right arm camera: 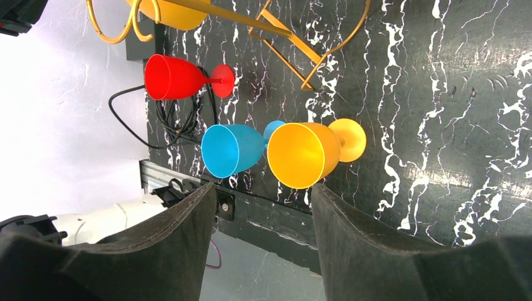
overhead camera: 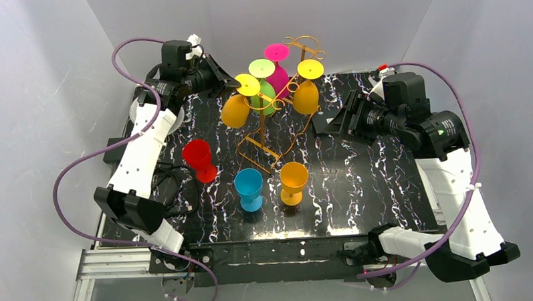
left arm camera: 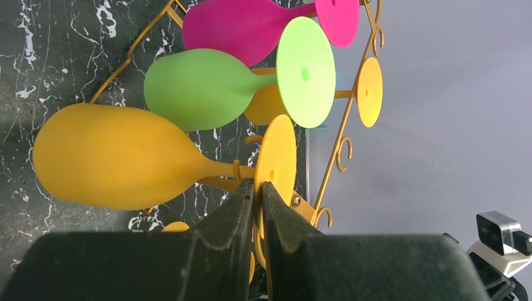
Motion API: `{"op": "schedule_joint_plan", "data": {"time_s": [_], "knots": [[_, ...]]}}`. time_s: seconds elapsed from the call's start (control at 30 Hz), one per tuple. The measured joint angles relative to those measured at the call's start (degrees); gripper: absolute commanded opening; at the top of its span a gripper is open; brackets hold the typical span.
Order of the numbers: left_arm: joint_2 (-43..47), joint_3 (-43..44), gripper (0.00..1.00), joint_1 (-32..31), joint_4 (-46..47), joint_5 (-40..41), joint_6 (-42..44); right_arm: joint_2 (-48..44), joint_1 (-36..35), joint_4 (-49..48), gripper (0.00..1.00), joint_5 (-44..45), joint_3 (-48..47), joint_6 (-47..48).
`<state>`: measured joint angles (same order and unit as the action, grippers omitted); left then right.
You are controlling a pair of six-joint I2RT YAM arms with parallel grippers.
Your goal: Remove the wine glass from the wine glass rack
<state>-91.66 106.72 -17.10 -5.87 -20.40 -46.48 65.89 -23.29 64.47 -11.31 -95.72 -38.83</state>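
Orange plastic wine glass (left arm camera: 119, 157), foot pinched in the left claw (left arm camera: 257, 187), not yet off the golden wire rack (left arm camera: 302, 207); right claw (right arm camera: 263, 194) spread.

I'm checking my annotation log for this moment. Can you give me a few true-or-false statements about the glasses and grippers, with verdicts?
1. Four glasses hang on the wine glass rack. True.
2. The red glass hangs on the rack. False: it stands on the table.
3. The left gripper pinches the foot of a yellow glass. True.
4. The right gripper holds the blue glass. False: it is open and empty.
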Motion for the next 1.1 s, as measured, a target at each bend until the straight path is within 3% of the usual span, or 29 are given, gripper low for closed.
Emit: {"op": "schedule_joint_plan", "data": {"time_s": [0.27,1.1], "knots": [[0.0,2.1,0.00,0.0,-1.4,0.6,-1.2,0.0,0.1,0.0,0.64,-0.1,0.0,0.0],[0.0,1.7,0.00,0.4,-0.3,5.0,-7.5,-0.8,0.1,-0.5,0.64,-1.1,1.7,-0.4]]}}
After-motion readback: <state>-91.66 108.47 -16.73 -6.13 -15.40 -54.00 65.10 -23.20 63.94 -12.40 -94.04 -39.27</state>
